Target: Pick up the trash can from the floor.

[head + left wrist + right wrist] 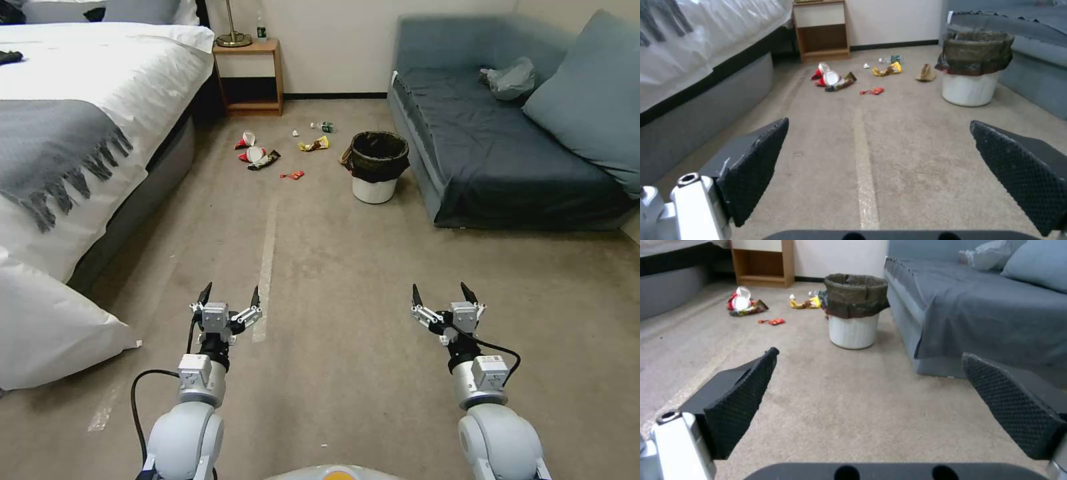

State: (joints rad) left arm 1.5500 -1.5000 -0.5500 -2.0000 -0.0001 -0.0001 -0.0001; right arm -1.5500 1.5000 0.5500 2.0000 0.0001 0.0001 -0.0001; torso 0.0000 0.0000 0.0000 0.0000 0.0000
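Wide carpeted floor (333, 267) ahead, beige-brown, a pale stripe (268, 247) running up its middle. On the left, the big white bed (87, 87) with a grey fringed throw (53, 147); on the right, the blue-grey sofa (493, 153) with a large cushion (593, 93) and a crumpled grey plastic bag (510, 79) at its far end. Against the far wall, a wooden nightstand (248, 77). And there's the trash can (379, 167), upright on the carpet a little right of centre, just beside the sofa's front edge, white body with its black liner folded over the rim. Well apart from both arms! Left gripper (227, 299) hovers near, over the stripe, fingers spread, holding nothing. Right gripper (443, 296) level with it on the right, likewise released and empty. Scattered litter (257, 153) lies left of the can: wrappers, cups, possibly a small bottle (325, 126), hard to tell.
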